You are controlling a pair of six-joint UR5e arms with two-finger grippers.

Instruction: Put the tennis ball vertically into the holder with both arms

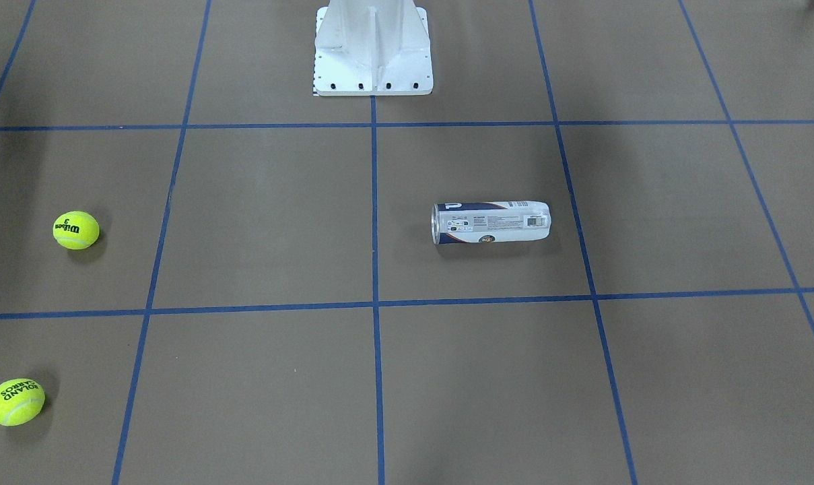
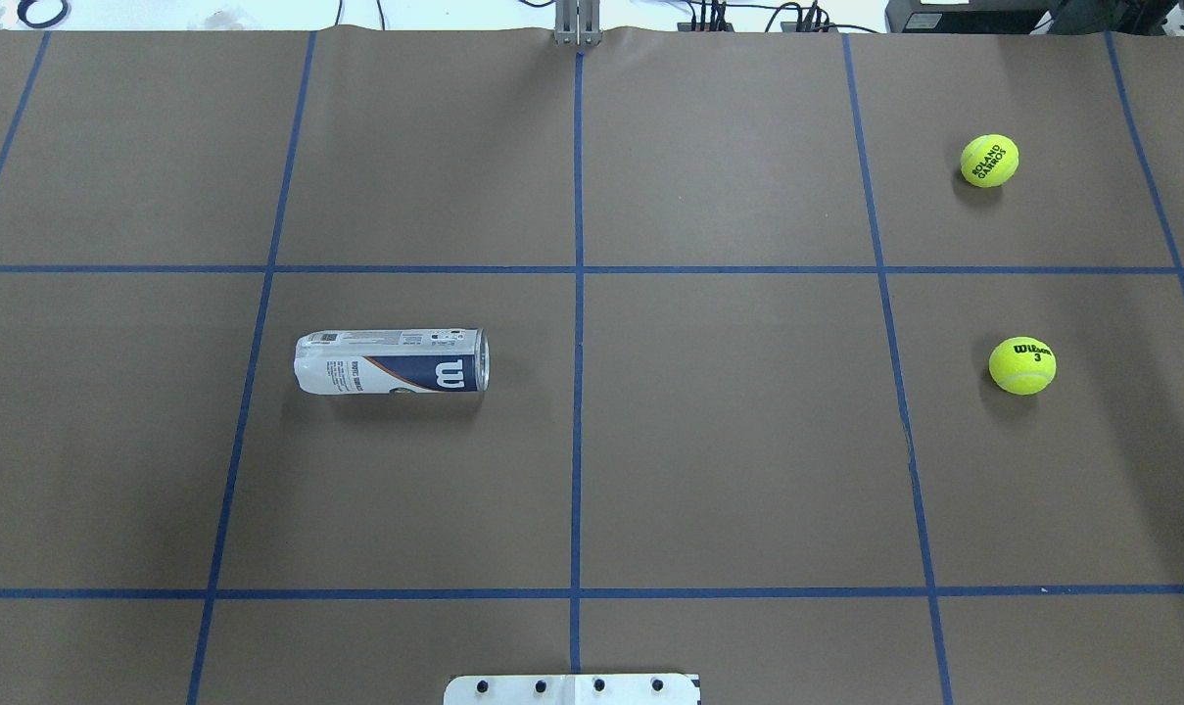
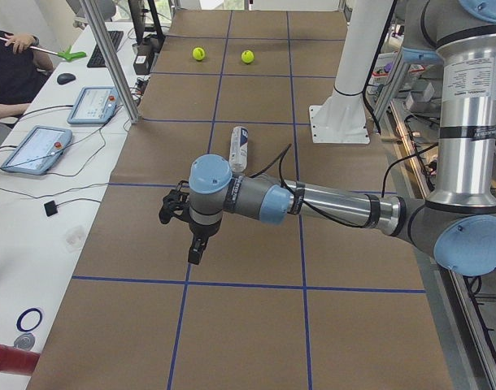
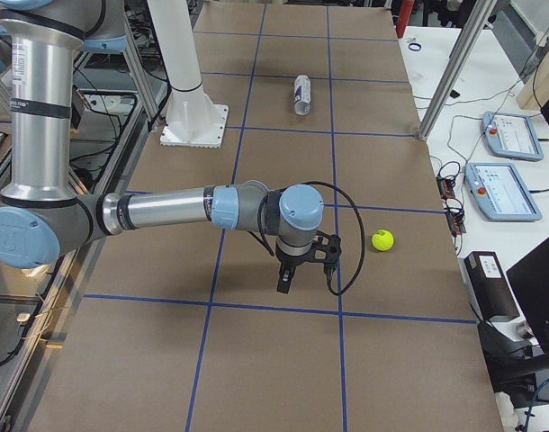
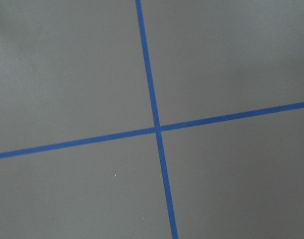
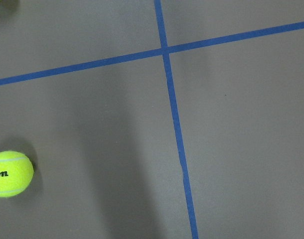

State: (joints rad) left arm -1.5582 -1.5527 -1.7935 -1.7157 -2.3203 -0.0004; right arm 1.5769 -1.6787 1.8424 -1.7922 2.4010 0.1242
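The holder (image 2: 391, 362) lies on its side on the brown table, on my left half, its open end toward the table's middle; it also shows as the holder (image 1: 491, 222), (image 3: 239, 149), (image 4: 301, 94). A Wilson tennis ball (image 2: 1022, 365), (image 1: 76, 230), (image 6: 10, 174) and a Roland Garros tennis ball (image 2: 989, 160), (image 1: 15, 401) rest on my right half. My left gripper (image 3: 195, 248) hangs over bare table, short of the holder. Beside the nearer ball (image 4: 382, 240) hangs my right gripper (image 4: 288, 274). Both grippers show only in the side views, and both are open.
The white metal base (image 1: 373, 47), (image 2: 572, 688) stands at the robot's edge of the table. Blue tape lines (image 5: 157, 128) cross the surface. Side tables with tablets (image 3: 35, 149), (image 4: 504, 135) and metal posts flank the far edge. A person's sleeve (image 3: 12, 49) shows there.
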